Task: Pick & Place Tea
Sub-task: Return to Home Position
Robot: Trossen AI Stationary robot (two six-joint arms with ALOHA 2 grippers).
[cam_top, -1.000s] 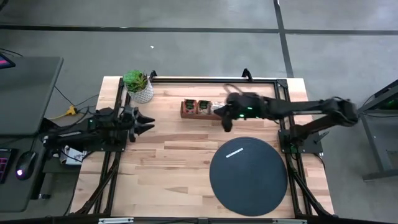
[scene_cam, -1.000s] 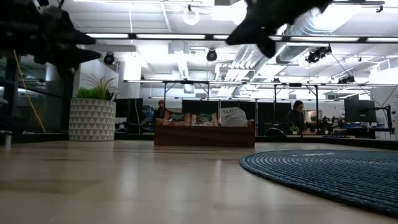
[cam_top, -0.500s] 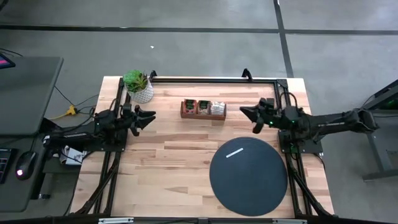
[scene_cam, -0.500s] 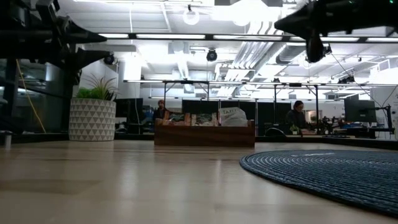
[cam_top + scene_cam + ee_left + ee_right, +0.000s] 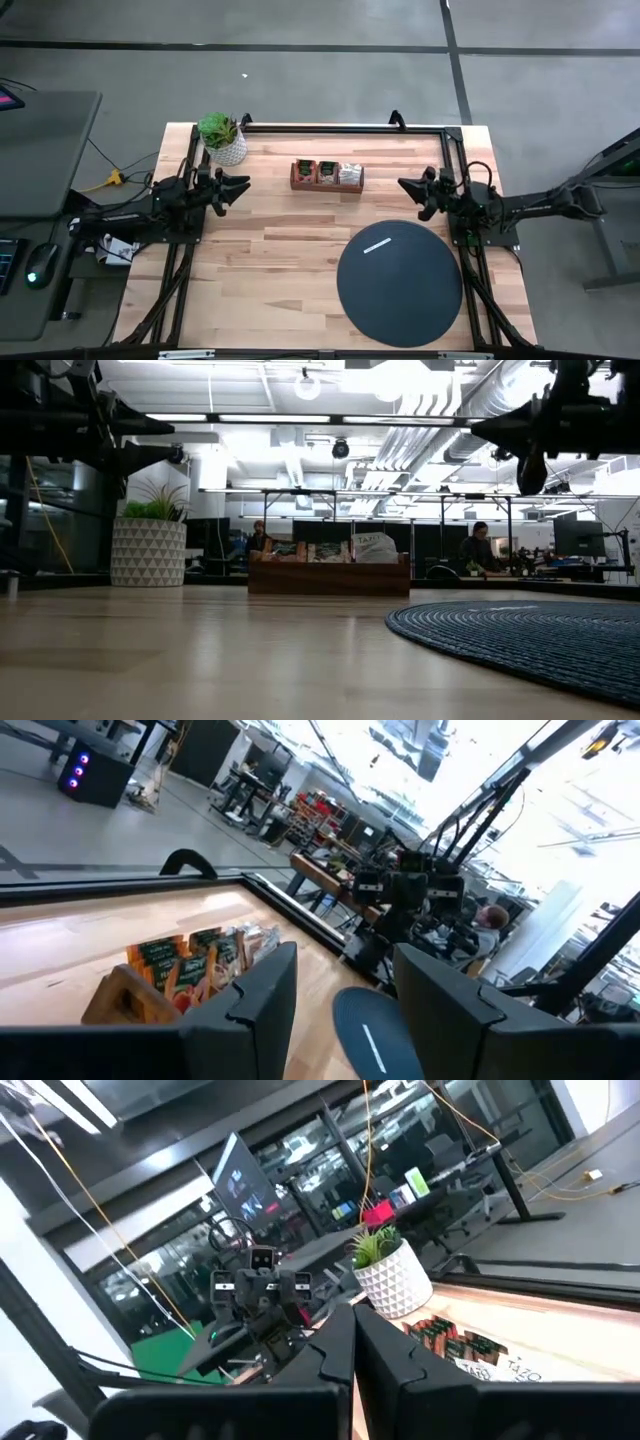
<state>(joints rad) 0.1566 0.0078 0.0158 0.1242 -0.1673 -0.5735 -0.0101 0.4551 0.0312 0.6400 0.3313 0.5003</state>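
The left gripper [image 5: 243, 190], fingers spread, hangs over the table's left side. The right gripper [image 5: 405, 185], fingers pressed together, hangs over its right side. Between them, tea sachets [image 5: 328, 172] stand upright in the wooden tray [image 5: 327, 187], whose long axis runs left to right.

You see your right gripper [image 5: 353, 1322] with its fingers pressed together. Past it are tea packets [image 5: 462, 1346], a plant [image 5: 392, 1275] in a white pot, and the left arm [image 5: 262, 1295].

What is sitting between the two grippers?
The wooden tray holding the tea, roughly midway from left gripper to right gripper; the high view shows it.
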